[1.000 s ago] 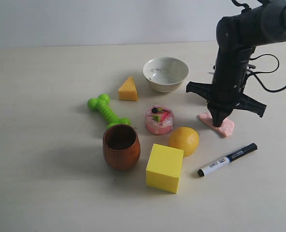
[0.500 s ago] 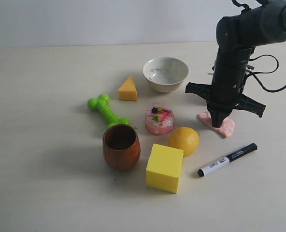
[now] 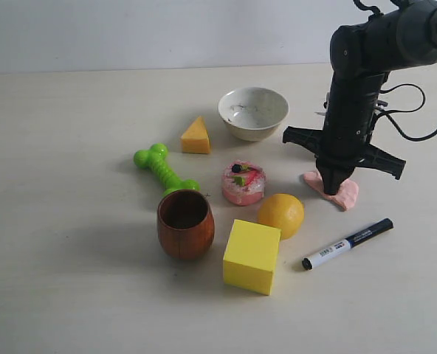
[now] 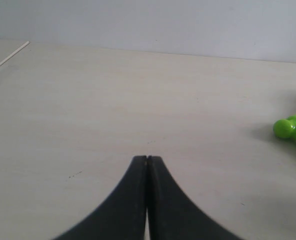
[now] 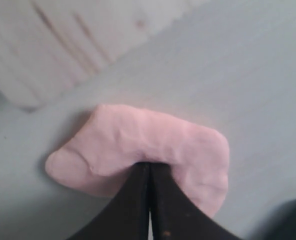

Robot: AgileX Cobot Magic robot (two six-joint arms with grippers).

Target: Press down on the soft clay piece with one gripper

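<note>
Clay piece (image 3: 345,195), one, pressed by one gripper (image 3: 329,187)

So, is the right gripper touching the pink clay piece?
Touching. In the right wrist view the tip of the shut right gripper meets the clay piece with no gap, and the clay looks dented around it.

My right hand (image 3: 331,189) points straight down from a bent arm, fingers pressed together; my left hand (image 4: 147,159) is likewise closed.
</note>
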